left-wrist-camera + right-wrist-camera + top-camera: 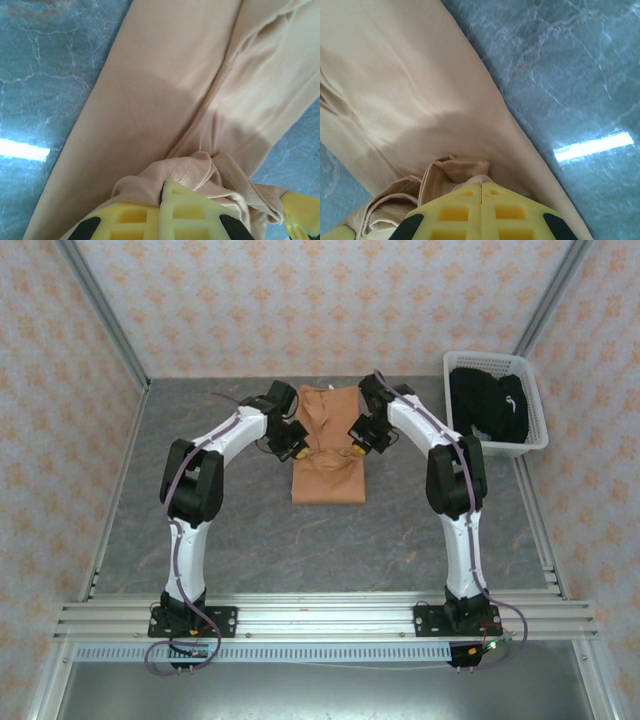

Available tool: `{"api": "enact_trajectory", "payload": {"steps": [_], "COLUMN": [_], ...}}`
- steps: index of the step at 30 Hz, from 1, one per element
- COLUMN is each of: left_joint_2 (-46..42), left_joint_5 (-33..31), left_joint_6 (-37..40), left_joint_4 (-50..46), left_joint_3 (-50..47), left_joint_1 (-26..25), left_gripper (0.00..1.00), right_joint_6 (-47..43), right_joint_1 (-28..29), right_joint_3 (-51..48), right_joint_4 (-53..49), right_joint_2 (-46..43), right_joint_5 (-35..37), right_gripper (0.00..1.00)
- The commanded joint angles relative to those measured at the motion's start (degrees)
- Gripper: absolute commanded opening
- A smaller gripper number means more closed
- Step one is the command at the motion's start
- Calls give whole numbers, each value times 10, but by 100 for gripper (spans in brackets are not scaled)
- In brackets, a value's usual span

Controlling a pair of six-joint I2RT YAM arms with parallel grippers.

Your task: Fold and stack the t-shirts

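The orange-tan t-shirt [328, 465] lies plain side up on the grey table, folded into a long strip. My left gripper [296, 449] is shut on a bunched hem of that orange-tan t-shirt [165, 90] at its left side, the cloth pinched between the yellow fingers [190, 210]. On the right side my right gripper [358, 443] is shut on a gathered edge of the same t-shirt [410, 85], cloth bunched at the yellow fingertips [465, 200]. A black t-shirt [487, 405] with a white mark sits crumpled in the white basket [537, 425].
The white slotted basket stands at the back right by the wall. Grey marbled table [240, 530] spreads around the shirt. Patterned walls enclose the back and sides. A metal rail [320, 618] runs along the near edge.
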Motion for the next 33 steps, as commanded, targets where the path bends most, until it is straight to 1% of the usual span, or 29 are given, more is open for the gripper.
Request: {"api": "enact_trajectory", "payload": {"steps": [1,3,5,7,8,9,10,12,16,19,21,22,24,27,30,33], "left_joint_2": [20,24,14,-12,-31,-49,-73,-119,-230,-272,-280,-276,-259,-230,-200,-179], "left_joint_5": [-16,-30,-57,-78,-88,-96,-100,-102,-50,-15,1,6,4,-1,6,0], "left_joint_6": [16,25,37,47,51,53,54,50,-19,-81,-127,-145,-167,-181,-185,-181], "left_joint_4": [-19,-29,-39,-33,-28,-25,-22,-18,67,130,185,207,223,248,263,250], "left_joint_3": [41,55,60,47,32,15,-13,-78,-266,-365,-410,-422,-427,-420,-409,-398], "left_joint_1": [8,9,10,9,9,9,9,9,-1,-24,-39,-45,-50,-50,-53,-59], "left_gripper": [3,14,36,53,59,66,70,72,71,68,68,68,68,68,63,57], "right_joint_6": [-12,-15,-25,-44,-54,-62,-69,-78,-66,-47,-30,-21,-7,9,8,3], "right_joint_1": [-8,-13,-19,-22,-23,-25,-26,-28,-23,-5,13,23,34,35,36,41], "right_joint_3": [38,49,55,60,61,61,55,18,-155,-278,-339,-363,-396,-421,-418,-414], "right_joint_4": [-27,-26,-16,-12,-16,-22,-30,-32,32,83,118,133,156,181,182,189], "right_joint_2": [31,39,37,26,16,9,-4,-40,-159,-237,-270,-279,-286,-275,-249,-225], "right_joint_5": [15,17,18,24,33,40,49,62,53,20,-6,-17,-27,-42,-53,-51], "right_gripper": [0,13,32,48,54,57,60,63,65,65,65,65,65,62,59,57]}}
